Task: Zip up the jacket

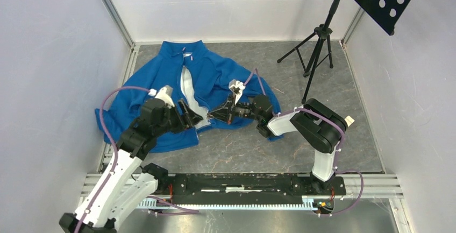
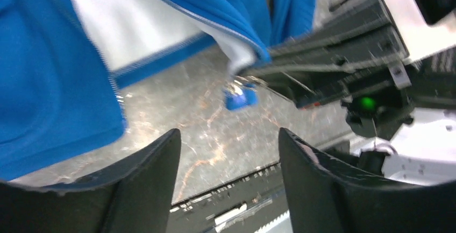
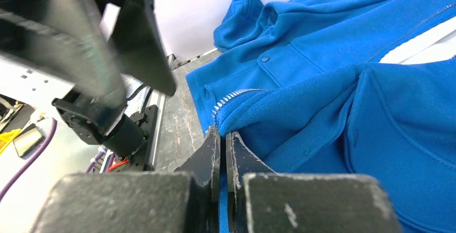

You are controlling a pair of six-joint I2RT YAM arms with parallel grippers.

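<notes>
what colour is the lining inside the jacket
Pale grey-white; the lining shows best in the left wrist view.

Plain white walls point(image 1: 226, 1) enclose a grey marbled bench point(image 1: 349, 98) on three sides. A black tripod point(image 1: 322, 31) stands in the far right corner, carrying a tilted black perforated panel point(image 1: 384, 13). Aluminium rails point(image 1: 371, 182) edge the near side. Light is even.

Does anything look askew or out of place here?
The jacket lies rumpled and skewed toward the left wall, its front gaping over pale lining. The right gripper pinches one front corner. Nothing looks damaged.
</notes>
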